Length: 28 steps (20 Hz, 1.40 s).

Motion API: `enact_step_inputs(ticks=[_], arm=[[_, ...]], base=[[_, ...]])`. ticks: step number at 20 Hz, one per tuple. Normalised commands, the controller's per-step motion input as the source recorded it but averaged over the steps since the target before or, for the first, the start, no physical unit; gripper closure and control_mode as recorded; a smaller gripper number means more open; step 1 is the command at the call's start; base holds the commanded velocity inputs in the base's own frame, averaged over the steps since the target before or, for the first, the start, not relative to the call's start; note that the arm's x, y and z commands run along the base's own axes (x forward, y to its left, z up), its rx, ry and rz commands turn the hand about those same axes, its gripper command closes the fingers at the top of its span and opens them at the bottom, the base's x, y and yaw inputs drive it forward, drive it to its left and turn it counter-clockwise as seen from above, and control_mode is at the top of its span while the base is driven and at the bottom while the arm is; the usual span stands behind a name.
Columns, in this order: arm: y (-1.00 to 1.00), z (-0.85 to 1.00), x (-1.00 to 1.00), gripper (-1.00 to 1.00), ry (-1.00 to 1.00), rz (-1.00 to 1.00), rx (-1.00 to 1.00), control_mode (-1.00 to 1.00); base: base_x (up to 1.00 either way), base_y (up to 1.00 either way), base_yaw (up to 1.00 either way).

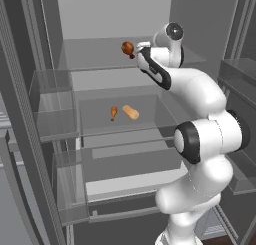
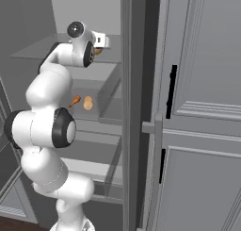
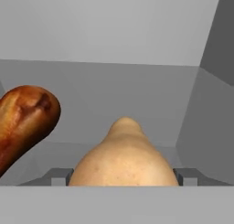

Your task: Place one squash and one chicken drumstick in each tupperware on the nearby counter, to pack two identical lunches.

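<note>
In the hand view a tan squash sits between the jaws, their grip impossible to confirm, a red-brown drumstick at nine o'clock on the upper fridge shelf, while a second squash and small orange drumstick lie one shelf lower.

The arm is built of smooth, glossy white rounded shells, bulging at each joint. Dark grey to black rings band the joints, and round dark caps with a paler centre close the ends. The hand is a small white block with dark trim.
</note>
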Motion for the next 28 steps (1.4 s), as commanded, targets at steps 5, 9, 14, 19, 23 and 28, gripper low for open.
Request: enact_step_inputs(ticks=[5, 9, 14, 19, 23, 28], arm=[[0.00, 0.44, -0.75, 1.00, -0.24, -0.01, 0.00, -1.00], [0.00, 0.62, -1.00, 1.00, -0.20, -0.01, 0.00, -1.00], [0.00, 0.27, -1.00, 1.00, 0.02, 0.00, -0.11, -1.00], [0.00, 0.04, -1.00, 1.00, 0.08, 0.01, -0.02, -1.00], [0.00, -0.02, -1.00, 1.00, 0.13, 0.04, 0.01, -1.00], [0.01, -0.11, -1.00, 1.00, -0.08, 0.01, 0.00, -1.00]], base=[[0.00, 0.00, 0.00], [0.00, 0.00, 0.00], [0.00, 0.00, 0.00], [0.00, 0.00, 0.00], [0.00, 0.00, 0.00], [0.00, 0.00, 0.00]])
